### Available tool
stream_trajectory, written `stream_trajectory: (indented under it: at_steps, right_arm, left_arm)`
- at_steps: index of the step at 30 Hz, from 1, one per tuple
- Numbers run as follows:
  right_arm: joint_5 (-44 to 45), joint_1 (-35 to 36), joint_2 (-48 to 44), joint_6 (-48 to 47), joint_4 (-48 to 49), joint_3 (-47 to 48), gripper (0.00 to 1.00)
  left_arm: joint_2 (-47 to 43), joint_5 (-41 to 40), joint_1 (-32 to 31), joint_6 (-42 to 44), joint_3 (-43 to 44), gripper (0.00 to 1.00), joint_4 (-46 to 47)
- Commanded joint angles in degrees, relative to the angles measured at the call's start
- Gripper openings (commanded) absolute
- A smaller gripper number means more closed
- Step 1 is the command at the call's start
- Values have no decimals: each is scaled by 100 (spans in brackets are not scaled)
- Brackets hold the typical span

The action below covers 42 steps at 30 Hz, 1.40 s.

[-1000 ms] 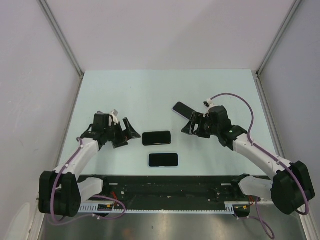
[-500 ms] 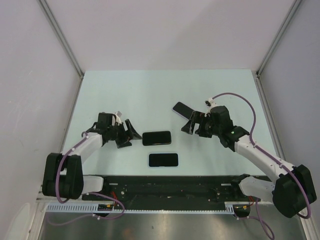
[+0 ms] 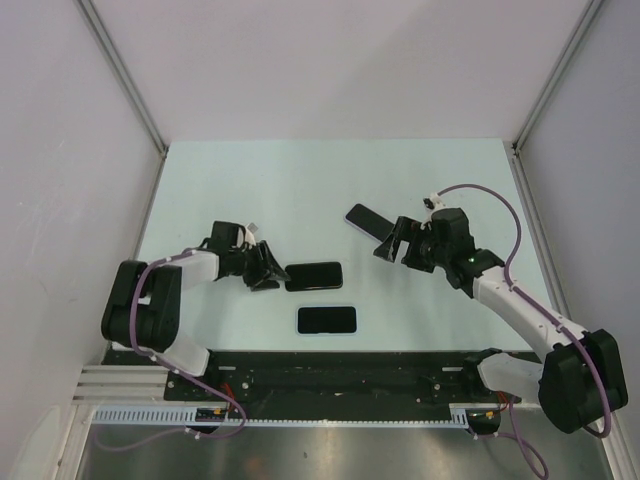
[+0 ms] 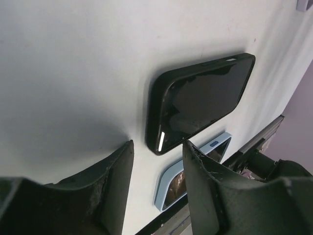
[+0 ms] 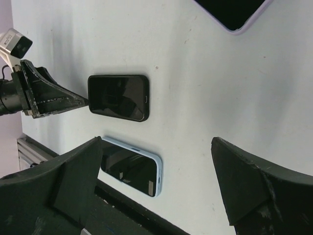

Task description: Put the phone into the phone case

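Seen from the left wrist, the left tool (image 4: 157,147) hides much of the blue-rimmed handset (image 4: 170,190), which lies by the tabletop's near edge. From the right wrist, the lilac-rimmed handset (image 5: 235,12) is cropped by the frame's top. Overhead, the right tool (image 3: 390,240) overlaps that handset's right end.

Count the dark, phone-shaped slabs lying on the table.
3. A black-rimmed slab at mid-table; a blue-rimmed slab just in front of it, toward the near edge; a lilac-rimmed slab farther back, right of centre. No others show.
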Motion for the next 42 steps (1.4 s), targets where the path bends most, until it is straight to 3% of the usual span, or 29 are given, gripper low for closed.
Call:
stream_trajectory:
  at_steps: [1,15,25,30,37,42]
  right_arm:
    - [-197,-215,51,-148,34,-69,96]
    - [-417,-593,43,-218,-45,-183,95]
    - [-382,-672,-239,-245,-300,-245,96]
    - [-400,-681,-300,-227,-327,-236,96]
    - [-680,-681,-458,-139,-213,-245,98]
    - [-892,-646,-687,-69,-63,-245,100]
  left_arm:
    - [432,-150,-293,3,108,51,239]
    - [1635,-361,-1593,-410,1267,50,503]
    - [2524,-335,-1937,-595,2314,51,539]
    - [2094,-493,-1919,-472,2139,54,530]
    - [699,-721,-1831,-129,1498,63,512]
    - [-392,-774,-1542,55,926,77,363]
